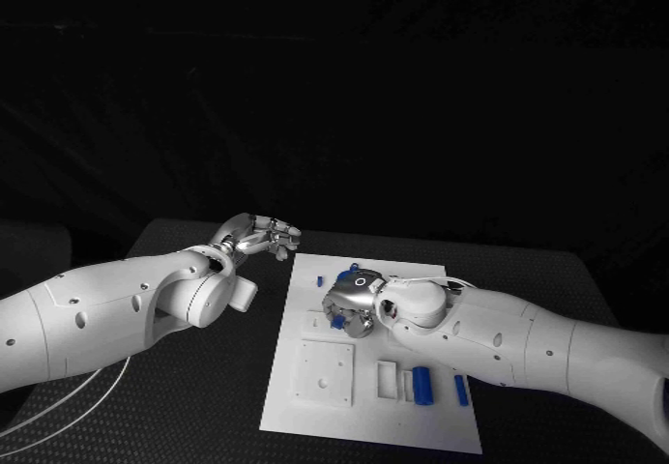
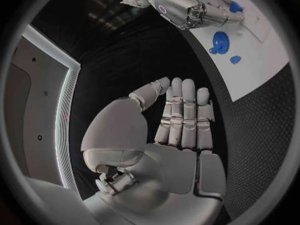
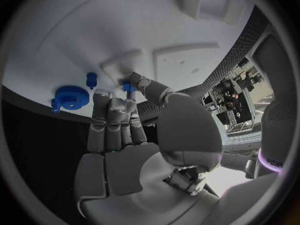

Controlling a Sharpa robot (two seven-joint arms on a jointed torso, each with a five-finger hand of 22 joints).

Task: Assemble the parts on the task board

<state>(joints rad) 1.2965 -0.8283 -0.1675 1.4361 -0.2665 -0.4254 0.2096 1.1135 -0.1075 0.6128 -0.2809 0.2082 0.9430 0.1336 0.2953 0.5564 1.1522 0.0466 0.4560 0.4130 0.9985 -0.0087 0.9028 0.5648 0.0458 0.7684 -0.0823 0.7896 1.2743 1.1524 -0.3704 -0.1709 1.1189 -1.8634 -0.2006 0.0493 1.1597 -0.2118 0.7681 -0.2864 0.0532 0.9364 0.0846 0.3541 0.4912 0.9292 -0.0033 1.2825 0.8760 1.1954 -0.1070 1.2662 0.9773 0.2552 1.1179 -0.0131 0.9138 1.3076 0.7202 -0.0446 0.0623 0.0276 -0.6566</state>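
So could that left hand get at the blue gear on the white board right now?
Probably yes. The left hand hovers off the task board, fingers apart, holding nothing. The blue gear lies near the board's far edge, uncovered; the right hand works just beside it, so it might crowd the approach.

We see the board [image 1: 369, 425] as white, smooth, matt, plastic-looking. The blue parts: a toothed wheel [image 3: 70, 96] and pegs [image 1: 423, 384], look like moulded plastic with a slight sheen. The desk [image 1: 558, 280] has a black covering with a fine woven or mesh texture, matt. Left hand [image 2: 178, 120] and right hand [image 3: 125, 130] have silver metallic-looking segments, satin finish; arm shells [image 1: 530, 343] are glossy white plastic. A thin white cable [image 1: 70, 406] looks smooth.
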